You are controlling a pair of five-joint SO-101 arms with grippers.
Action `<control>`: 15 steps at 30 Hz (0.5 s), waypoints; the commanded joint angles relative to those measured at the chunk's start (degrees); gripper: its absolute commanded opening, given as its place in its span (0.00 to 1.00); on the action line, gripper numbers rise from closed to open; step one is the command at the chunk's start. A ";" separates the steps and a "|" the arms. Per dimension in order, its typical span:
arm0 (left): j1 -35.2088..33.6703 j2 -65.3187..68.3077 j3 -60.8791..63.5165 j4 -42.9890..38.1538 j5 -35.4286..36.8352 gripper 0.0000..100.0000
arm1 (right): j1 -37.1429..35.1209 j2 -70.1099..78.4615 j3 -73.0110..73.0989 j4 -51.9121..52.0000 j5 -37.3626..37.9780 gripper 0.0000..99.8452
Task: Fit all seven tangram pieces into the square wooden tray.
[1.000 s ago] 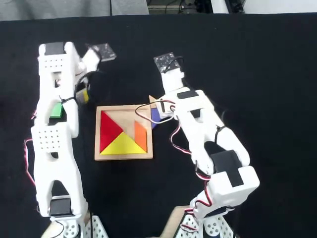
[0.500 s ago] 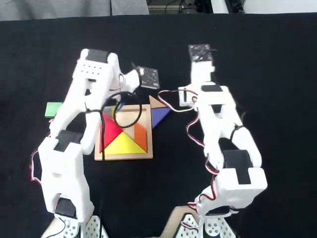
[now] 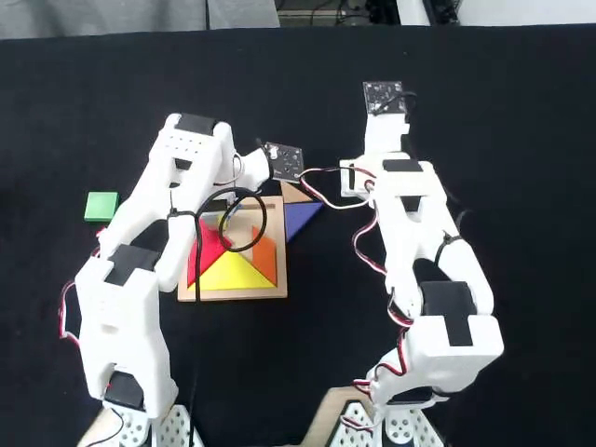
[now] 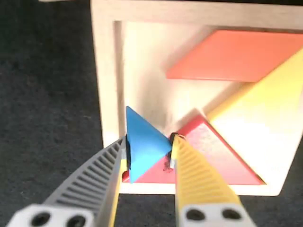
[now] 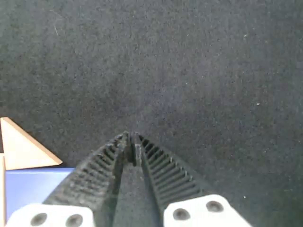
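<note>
My left gripper (image 4: 148,142) is shut on a small blue triangle (image 4: 142,151), holding it just above the square wooden tray (image 4: 102,71) at the corner where the red triangle (image 4: 218,156) lies. An orange parallelogram (image 4: 236,56) and a yellow triangle (image 4: 270,109) also lie in the tray (image 3: 233,293). My right gripper (image 5: 130,140) is shut on nothing over bare black cloth, just past a tan triangle (image 5: 21,146) and a dark blue triangle (image 5: 33,184). Both of these pieces, tan (image 3: 296,193) and dark blue (image 3: 302,218), lie outside the tray's far right corner.
A green square (image 3: 101,206) lies on the cloth to the left of the tray. The left arm (image 3: 177,196) and its looping cable (image 3: 244,223) hang over the tray's left half. Open black table stretches to the right and far side.
The left arm swung from beside the green square to over the tray, carrying the blue triangle. The right arm pulled back from the tray's corner toward the far side.
</note>
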 commanded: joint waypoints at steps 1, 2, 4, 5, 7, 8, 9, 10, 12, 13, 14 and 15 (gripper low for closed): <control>0.31 -3.69 -0.40 -0.97 -0.26 0.08 | 0.62 -0.48 -3.12 -1.05 -0.62 0.01; 0.31 -3.69 -0.40 -1.05 -0.26 0.08 | 0.62 -0.48 -3.21 -1.05 -0.62 0.01; 0.31 -3.69 -0.75 -1.05 -0.26 0.08 | 0.62 -0.48 -3.21 -1.05 -0.62 0.01; 0.13 -3.69 -0.84 -1.05 -0.26 0.10 | 0.62 -0.48 -3.21 -0.97 -0.62 0.01; -0.57 -3.69 -0.75 -1.05 -0.26 0.16 | 0.62 -0.48 -3.21 -0.97 -0.62 0.01; -0.75 -3.69 -0.57 -1.05 -0.26 0.19 | 0.62 -0.48 -3.21 -0.97 -0.62 0.01; -1.27 -3.69 -0.40 -1.05 -0.26 0.20 | 0.62 -0.48 -3.21 -0.97 -0.62 0.01; -1.63 -3.69 -0.48 -1.05 -0.26 0.20 | 0.62 -0.48 -3.21 -0.97 -0.62 0.01; -2.15 -3.69 -0.92 -0.97 -0.26 0.19 | 0.62 -0.48 -3.21 -0.97 -0.62 0.01; -2.24 -3.78 -0.92 -1.05 -0.26 0.19 | 0.62 -0.48 -3.21 -0.97 -0.62 0.01; -2.24 -3.87 -0.92 -0.88 -0.26 0.19 | 0.62 -0.48 -3.21 -0.97 -0.62 0.01; -2.15 -3.96 -0.92 -0.70 -0.26 0.19 | 0.62 -0.40 -3.21 -0.97 -0.62 0.01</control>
